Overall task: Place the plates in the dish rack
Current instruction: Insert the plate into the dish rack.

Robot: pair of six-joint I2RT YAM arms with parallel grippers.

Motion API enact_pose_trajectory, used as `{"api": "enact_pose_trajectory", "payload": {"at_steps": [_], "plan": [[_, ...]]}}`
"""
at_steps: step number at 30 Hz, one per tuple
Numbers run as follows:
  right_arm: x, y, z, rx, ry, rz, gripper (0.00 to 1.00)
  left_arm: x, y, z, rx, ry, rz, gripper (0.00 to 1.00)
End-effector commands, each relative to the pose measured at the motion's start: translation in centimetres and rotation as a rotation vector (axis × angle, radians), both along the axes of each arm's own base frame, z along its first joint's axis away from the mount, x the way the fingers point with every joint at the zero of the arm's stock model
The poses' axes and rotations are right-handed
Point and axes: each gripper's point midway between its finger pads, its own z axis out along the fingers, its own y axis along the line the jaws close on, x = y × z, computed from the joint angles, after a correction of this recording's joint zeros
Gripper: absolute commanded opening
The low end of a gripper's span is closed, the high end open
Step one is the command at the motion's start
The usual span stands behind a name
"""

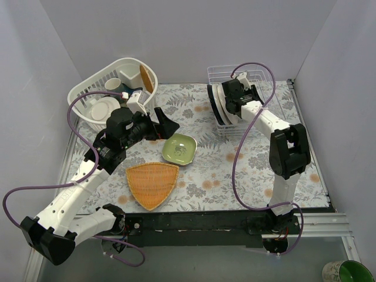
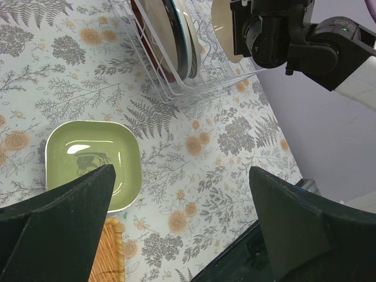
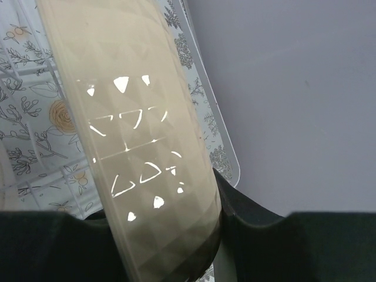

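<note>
The white wire dish rack (image 1: 223, 74) stands at the back right, with a dark red-brown plate (image 2: 145, 26) and other plates (image 1: 216, 107) upright in its left slots. My right gripper (image 3: 170, 235) is over the rack, shut on the edge of a cream faceted dish (image 3: 141, 147), which it holds on edge; the same cream dish (image 2: 221, 26) shows in the left wrist view beside the racked plates. A pale green rounded-square dish (image 1: 179, 148) lies flat on the mat. My left gripper (image 1: 165, 126) hovers just left of it, open and holding nothing, its fingers (image 2: 59, 229) wide apart.
An orange woven triangular tray (image 1: 151, 183) lies in front of the green dish. A white slotted oval basket (image 1: 88, 88) with cups and a white plate stands at the back left. Purple cables loop over both arms. Grey walls close in the left, back and right.
</note>
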Motion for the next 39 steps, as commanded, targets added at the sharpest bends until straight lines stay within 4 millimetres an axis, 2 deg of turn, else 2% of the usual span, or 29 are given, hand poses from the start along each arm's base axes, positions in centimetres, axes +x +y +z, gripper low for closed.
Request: {"api": "enact_pose_trajectory", "payload": {"at_steps": [1,11,21,25,32,39], "plan": [[0.1,-0.3,2.9,0.053,-0.105,-0.022,0.01,-0.2,0.3,0.2,-0.012,-0.012,0.003,0.98],[0.4,0.2,3.2,0.081,-0.106,-0.011,0.01,-0.1,0.3,0.0,-0.003,-0.014,0.005,0.98],[1.0,1.4,4.4,0.136,-0.123,0.027,0.01,0.0,0.2,-0.1,-0.008,-0.009,0.005,0.98],[1.1,2.4,4.2,0.134,-0.107,0.046,0.01,0.0,0.3,-0.1,-0.009,-0.011,0.004,0.98],[1.3,5.3,4.3,0.123,-0.091,0.096,0.01,-0.1,0.4,0.1,-0.008,-0.015,0.008,0.98],[1.2,6.5,3.5,0.097,-0.059,0.071,0.01,-0.4,0.7,0.1,-0.004,-0.018,0.011,0.98]]}}
